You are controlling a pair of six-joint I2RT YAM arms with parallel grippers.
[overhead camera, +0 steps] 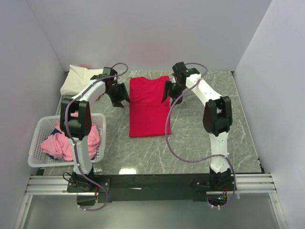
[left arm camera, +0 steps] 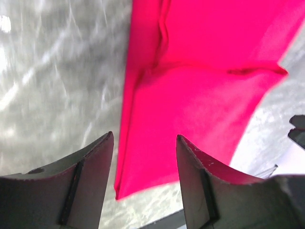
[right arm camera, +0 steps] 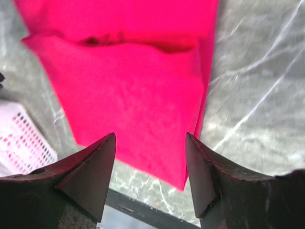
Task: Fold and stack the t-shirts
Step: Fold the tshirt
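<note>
The crimson red t-shirt (overhead camera: 148,107) is lying mid-bench (overhead camera: 143,152) with its sleeves turned in to a long strip, so it is looking about half folded, with the first crosswise fold made. The left jaws and right jaws are hanging wide apart beside its upper half, gripping nothing. A folded cream-white t-shirt (overhead camera: 78,78) is sitting at the far-left corner. Pink t-shirts (overhead camera: 59,140) are waiting in the white lattice basket (overhead camera: 37,138).

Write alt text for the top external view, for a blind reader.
A crimson red t-shirt, folded into a long strip, lies on the grey marble table, with the left gripper and the right gripper open beside its far half. At the left, a white lattice basket holds pink t-shirts; a folded cream-white t-shirt lies behind it.
</note>
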